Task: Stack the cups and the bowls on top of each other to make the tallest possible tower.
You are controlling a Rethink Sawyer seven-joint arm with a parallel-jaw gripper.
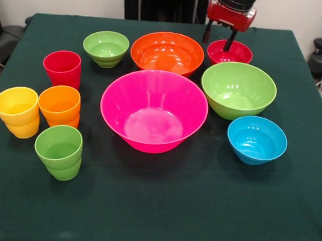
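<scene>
Nearest stood the green cup (59, 151); nothing was stacked yet. Open-fingered, the gripper (219, 40) hung above the small red bowl.

The tabletop (155, 218) is bare along the whole edge furthest from the arm, a wide strip free for passage. The middle is blocked by the pink bowl (154, 110), with the orange bowl (167, 52) touching or just behind it. One side is crowded by the large green bowl (238, 90), blue bowl (256, 139) and red bowl (229, 52), with only narrow gaps between them. The other side holds four cups, red (62, 68), orange (59, 105), yellow (17, 111) and green (59, 151), packed close; the small green bowl (106, 48) stands apart.
</scene>
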